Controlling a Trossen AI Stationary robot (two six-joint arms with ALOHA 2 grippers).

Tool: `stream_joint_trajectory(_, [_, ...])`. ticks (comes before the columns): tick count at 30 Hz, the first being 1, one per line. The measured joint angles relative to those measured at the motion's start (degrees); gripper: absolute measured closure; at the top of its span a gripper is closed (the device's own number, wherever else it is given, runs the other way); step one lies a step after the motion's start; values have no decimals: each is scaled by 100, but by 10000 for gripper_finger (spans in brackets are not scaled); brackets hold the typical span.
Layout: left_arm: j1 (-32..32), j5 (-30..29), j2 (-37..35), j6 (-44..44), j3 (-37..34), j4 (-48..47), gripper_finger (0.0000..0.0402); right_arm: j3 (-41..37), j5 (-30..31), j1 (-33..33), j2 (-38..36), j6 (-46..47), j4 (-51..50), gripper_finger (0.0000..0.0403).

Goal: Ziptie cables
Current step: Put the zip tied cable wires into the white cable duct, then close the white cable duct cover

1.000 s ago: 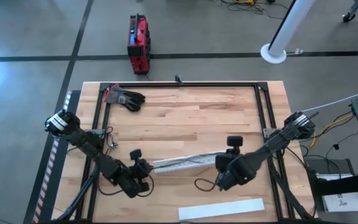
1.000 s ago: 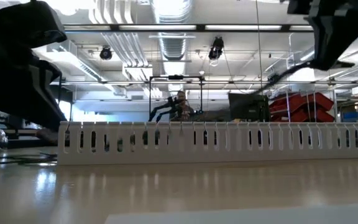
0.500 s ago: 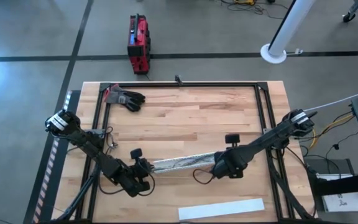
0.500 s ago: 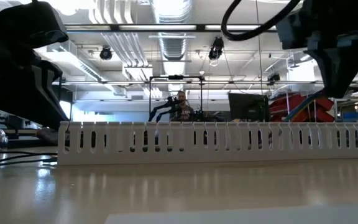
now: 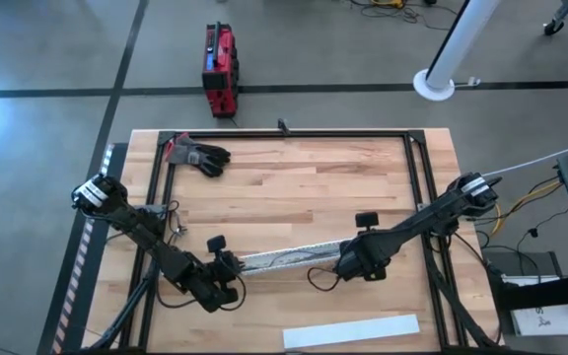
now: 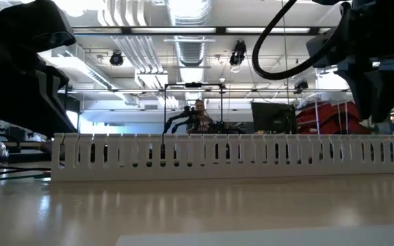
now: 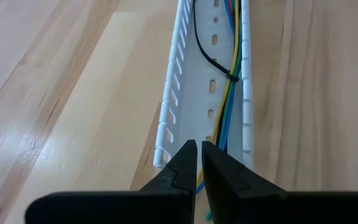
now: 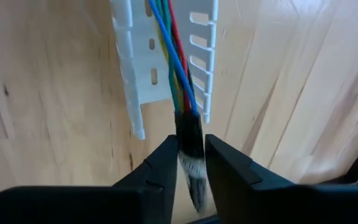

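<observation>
On the wooden table [image 5: 294, 197] a long white slotted tray [image 5: 286, 258] lies across the near middle, running left to right between the two arms. Inside it sits the bundle of cables [image 7: 229, 93], blue, yellow, green and red wires running along the channel, with a thin black ziptie [image 7: 211, 59] looped around them partway down.

Left gripper [image 7: 198, 163] is at the tray's left end, fingers nearly closed with just a sliver of a gap, and I don't see anything pinched between them.

Right gripper [image 8: 191, 163] is at the tray's right end, fingers clamped on the dark sleeved end of the cables where they stick out past the tray.

Far left corner of the table has a black glove [image 5: 201, 156] lying there, and a white flat strip [image 5: 351, 331] sits at the near edge, well apart from the tray.
</observation>
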Motion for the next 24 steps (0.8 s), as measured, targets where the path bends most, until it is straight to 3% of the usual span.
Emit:
stream_joint_trajectory(15, [-7,337,-378,212,191,-25,393,79,-174,130,-18,757,-8,246])
stream_joint_trajectory(24, [-7,214,-408,705,715,483,393,133,-183,864,-208,1996,39,257])
